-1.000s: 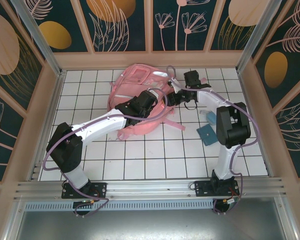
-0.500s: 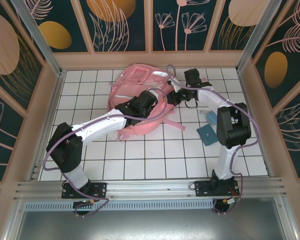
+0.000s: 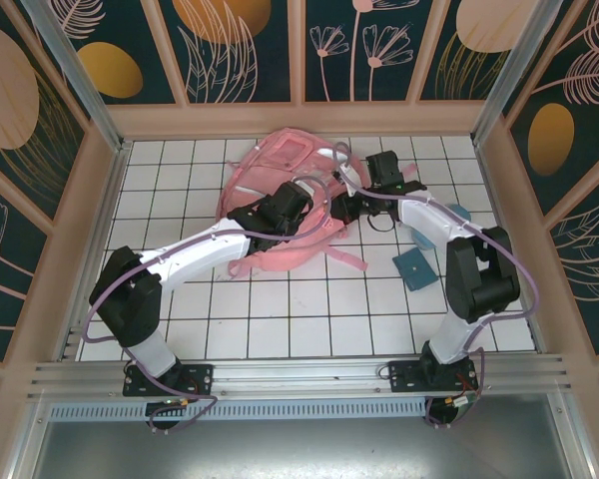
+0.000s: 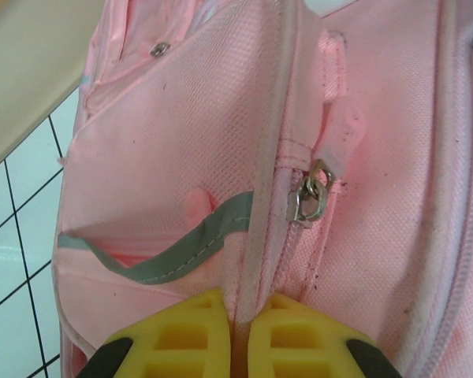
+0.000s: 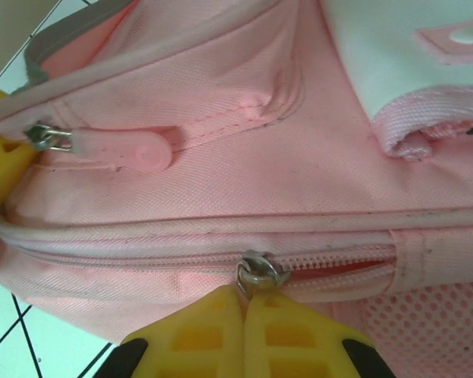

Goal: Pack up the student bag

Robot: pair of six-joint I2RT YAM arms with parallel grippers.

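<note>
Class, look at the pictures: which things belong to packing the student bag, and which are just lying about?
In the job: student bag; zipper slider, pinched between the fingers of the right gripper; left gripper, shut on the bag's piped seam.
Lying about: teal flat square on the tiles; pale blue item beside it. Both untouched, perhaps awaiting packing.

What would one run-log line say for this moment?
bag: large pink fabric backpack flat on tiled table | left gripper: shut on backpack's piped seam | right gripper: shut on metal zipper pull
</note>
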